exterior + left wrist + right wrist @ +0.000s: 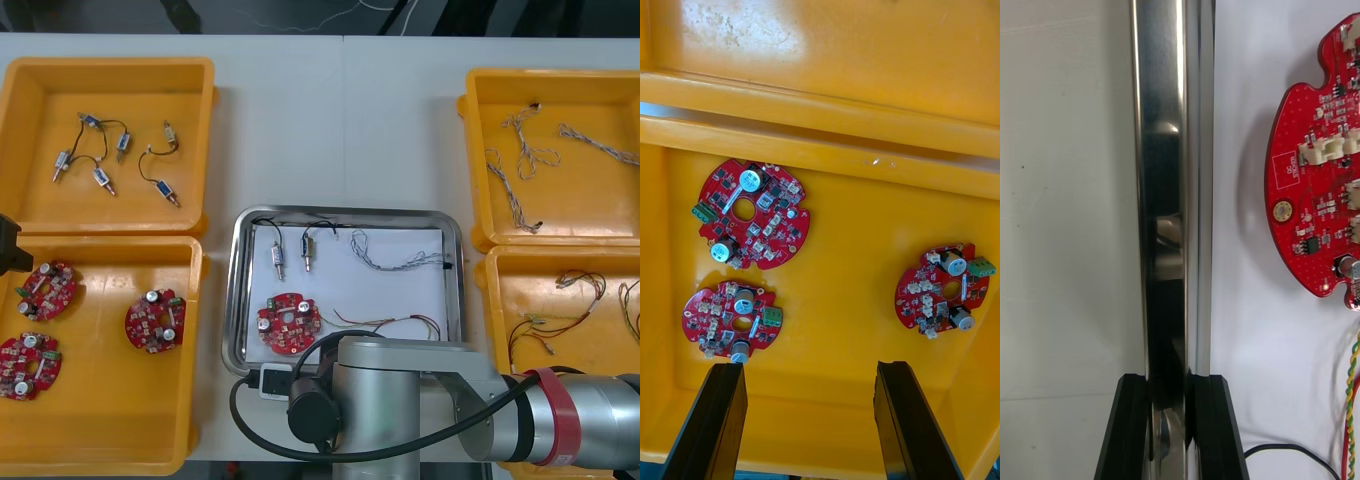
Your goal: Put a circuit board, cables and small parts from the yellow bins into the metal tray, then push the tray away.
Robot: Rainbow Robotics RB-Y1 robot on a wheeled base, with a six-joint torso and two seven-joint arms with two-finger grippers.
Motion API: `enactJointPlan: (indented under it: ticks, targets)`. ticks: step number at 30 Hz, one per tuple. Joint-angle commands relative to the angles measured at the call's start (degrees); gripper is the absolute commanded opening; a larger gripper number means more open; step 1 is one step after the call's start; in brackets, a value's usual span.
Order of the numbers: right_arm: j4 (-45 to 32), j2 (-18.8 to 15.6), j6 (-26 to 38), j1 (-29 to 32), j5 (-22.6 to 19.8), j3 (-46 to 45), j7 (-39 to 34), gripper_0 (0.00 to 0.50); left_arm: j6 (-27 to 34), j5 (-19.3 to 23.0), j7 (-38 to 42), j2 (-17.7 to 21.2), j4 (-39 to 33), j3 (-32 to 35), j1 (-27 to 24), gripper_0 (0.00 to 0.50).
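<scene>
Gripping the near rim of the metal tray [345, 212], your right gripper [1171, 431] has its black fingers clenched on the shiny steel lip, one on each side. The tray sits mid-table between the yellow bins [110, 65], white inside. It holds a round red circuit board [288, 323], two small metal parts [278, 262], a blue and white cable [395, 262] and a red and yellow cable [385, 322]. Your left gripper [812, 420] hangs over three spare boards [752, 214] in a left bin, fingers spread, holding nothing.
</scene>
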Motion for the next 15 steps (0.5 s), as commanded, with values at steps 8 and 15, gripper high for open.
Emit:
enactJointPlan:
  ticks: [8, 15]
  targets:
    - [-0.8, -0.3, -0.4, -3.8, 0.8, 3.0, 1.9, 0.025, 0.4, -0.5, -4.5, -0.6, -1.7, 2.0, 0.6, 0.5]
    - [-0.8, -1.3, -0.4, -6.7, 2.0, 5.5, 1.7, 0.0, 0.4, -0.5, -4.5, -0.6, -1.7, 2.0, 0.6, 0.5]
